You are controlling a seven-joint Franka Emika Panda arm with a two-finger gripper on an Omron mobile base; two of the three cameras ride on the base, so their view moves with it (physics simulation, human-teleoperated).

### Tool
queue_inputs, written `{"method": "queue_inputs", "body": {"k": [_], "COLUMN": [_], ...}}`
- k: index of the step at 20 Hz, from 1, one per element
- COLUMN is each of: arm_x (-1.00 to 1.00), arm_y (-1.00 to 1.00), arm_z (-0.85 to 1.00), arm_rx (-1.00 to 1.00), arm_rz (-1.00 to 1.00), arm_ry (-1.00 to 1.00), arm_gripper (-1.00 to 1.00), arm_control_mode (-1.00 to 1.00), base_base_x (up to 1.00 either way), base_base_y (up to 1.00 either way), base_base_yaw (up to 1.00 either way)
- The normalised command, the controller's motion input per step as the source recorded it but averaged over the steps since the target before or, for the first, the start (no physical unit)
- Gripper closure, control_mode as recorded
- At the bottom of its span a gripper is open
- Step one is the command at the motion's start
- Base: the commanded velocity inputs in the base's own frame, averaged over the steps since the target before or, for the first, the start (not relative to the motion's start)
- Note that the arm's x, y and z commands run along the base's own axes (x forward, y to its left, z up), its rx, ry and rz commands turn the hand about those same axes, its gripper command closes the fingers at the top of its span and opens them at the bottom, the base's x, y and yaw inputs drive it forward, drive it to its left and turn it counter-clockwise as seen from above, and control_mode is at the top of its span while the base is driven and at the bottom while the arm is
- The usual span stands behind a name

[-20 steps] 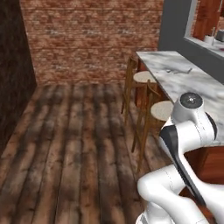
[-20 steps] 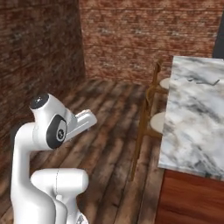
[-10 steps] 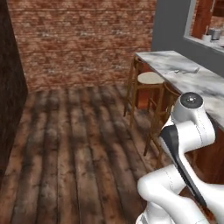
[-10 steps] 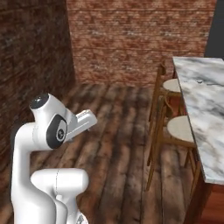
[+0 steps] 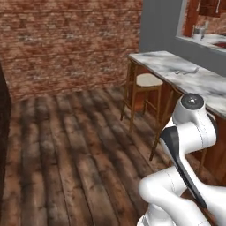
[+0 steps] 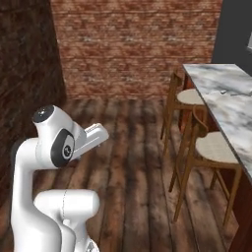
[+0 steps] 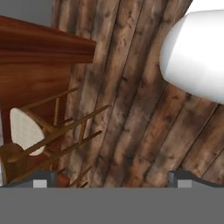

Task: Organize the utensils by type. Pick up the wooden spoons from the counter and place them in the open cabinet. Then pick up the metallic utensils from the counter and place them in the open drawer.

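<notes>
**Kid:** What is your claw doing?

**Me:** My claw [image 7: 112,179] is wide open and holds nothing. It points down at the wood floor [image 7: 131,109], tucked in close to me. I think that is how I carry it while my base rolls along.

**Kid:** What is closest to you?

**Me:** A stool [image 6: 209,147] with a pale round seat, pushed up against the counter [image 6: 231,110]. Another stool [image 5: 148,81] stands farther along.

**Kid:** Where are the things you must pick up?

**Me:** On the white marble counter top, well away from my claw. I see small thin silver-grey utensils [image 5: 185,70] lying flat there. They are too tiny to tell fork from spoon.

**Kid:** And the wooden spoons?

**Me:** I cannot spot them from here.
</notes>
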Motion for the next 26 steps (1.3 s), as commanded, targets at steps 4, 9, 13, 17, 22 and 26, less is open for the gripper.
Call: {"method": "queue_inputs", "body": {"k": [4, 9, 13, 17, 22, 26], "arm_x": [0.0, 0.0, 0.0, 0.0, 0.0, 0.0], "arm_y": [0.0, 0.0, 0.0, 0.0, 0.0, 0.0], "arm_z": [0.0, 0.0, 0.0, 0.0, 0.0, 0.0], "arm_rx": [0.0, 0.0, 0.0, 0.0, 0.0, 0.0], "arm_rz": [0.0, 0.0, 0.0, 0.0, 0.0, 0.0], "arm_ry": [0.0, 0.0, 0.0, 0.0, 0.0, 0.0], "arm_gripper": [-1.0, -1.0, -1.0, -1.0, -1.0, -1.0], "arm_control_mode": [1.0, 1.0, 1.0, 1.0, 1.0, 1.0], "base_base_x": [0.66, 0.65, 0.61, 0.52, 0.49, 0.34], "base_base_y": [0.54, 0.48, 0.44, 0.58, 0.73, 0.79], "base_base_yaw": [-0.39, -0.42, -0.45, -0.48, -0.42, -0.37]}}
